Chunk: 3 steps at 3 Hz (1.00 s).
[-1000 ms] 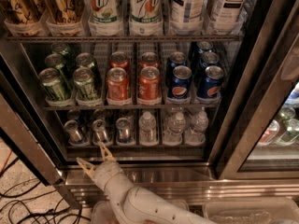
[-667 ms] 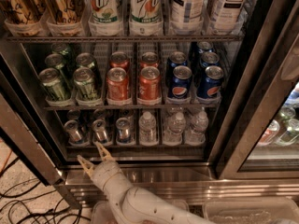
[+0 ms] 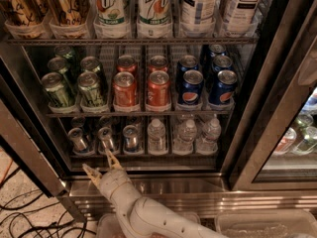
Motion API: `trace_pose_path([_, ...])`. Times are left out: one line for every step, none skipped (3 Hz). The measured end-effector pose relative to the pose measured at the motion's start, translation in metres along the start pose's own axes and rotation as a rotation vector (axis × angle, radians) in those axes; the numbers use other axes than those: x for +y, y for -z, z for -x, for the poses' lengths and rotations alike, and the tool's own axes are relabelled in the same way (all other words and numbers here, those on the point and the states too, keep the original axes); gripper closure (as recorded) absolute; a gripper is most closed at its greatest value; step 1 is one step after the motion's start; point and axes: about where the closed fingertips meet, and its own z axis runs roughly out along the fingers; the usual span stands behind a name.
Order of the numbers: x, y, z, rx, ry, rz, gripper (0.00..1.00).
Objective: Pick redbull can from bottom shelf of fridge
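The fridge (image 3: 29, 157) stands open, with drinks on dark wire racks. On the bottom shelf (image 3: 148, 158), three slim silver-and-blue redbull cans stand at the left: one (image 3: 79, 140), one (image 3: 107, 138) and one (image 3: 131, 137), with more behind them. My gripper (image 3: 101, 165) is on the white arm just below and in front of the shelf's front rail, under the left cans. Its two fingers (image 3: 113, 158) are spread open and hold nothing.
Small clear water bottles (image 3: 187, 133) fill the right of the bottom shelf. Green (image 3: 58, 89), red (image 3: 125, 89) and blue (image 3: 190, 87) soda cans sit on the rack above. The steel door frame (image 3: 257, 133) is at the right, the sill (image 3: 173, 187) below, and cables (image 3: 20, 217) on the floor at the left.
The gripper has barely moved and is still open. The cans and bottles have not moved.
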Motion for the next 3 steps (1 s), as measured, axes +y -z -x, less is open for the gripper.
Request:
trace_pose_path([-0.003, -0.01, -0.004, 0.018, -0.007, 0.016, 0.35])
trace_pose_path([0.0, -0.022, -0.007, 0.035, -0.008, 0.051, 0.35])
trace_pose_path([0.002, -0.035, -0.007, 0.037, -0.003, 0.079, 0.34])
